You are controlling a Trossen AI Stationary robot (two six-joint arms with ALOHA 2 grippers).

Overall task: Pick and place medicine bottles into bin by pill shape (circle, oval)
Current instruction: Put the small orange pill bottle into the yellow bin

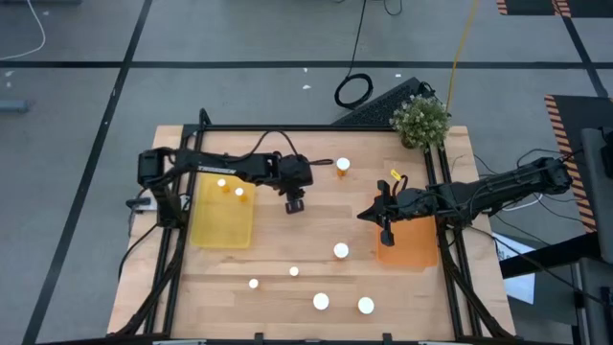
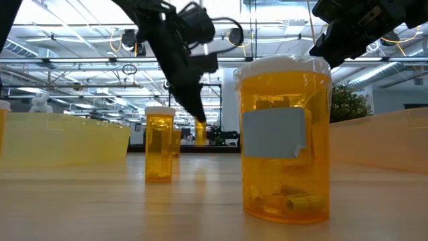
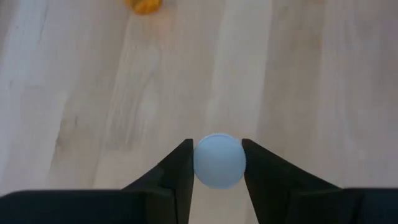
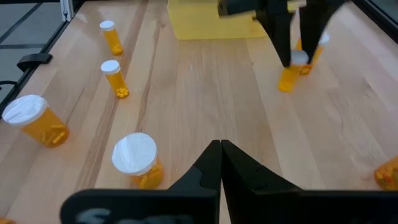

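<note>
The left hand (image 1: 296,204) is seen just beside the yellow tray (image 1: 222,225), over bare wood near the middle of the tabletop (image 1: 316,216), with its fingers (image 3: 177,174) clamped on the white cap of a small bottle (image 3: 219,160). The right hand (image 1: 387,234) is held at the inner edge of the orange tray (image 1: 412,247), its fingers pressed together with nothing between them. Open wood is left between the two hands. The tabletop is of pale planks, framed by dark rails; a potted plant (image 1: 420,120) is set at its far right corner, and grey floor lies around it. Amber medicine bottles (image 1: 341,251) with round white caps are scattered toward the near edge, one stands near the far edge, and two are seen in the yellow tray. Oval pills are visible in the nearest bottle (image 2: 286,137) in the low view.
</note>
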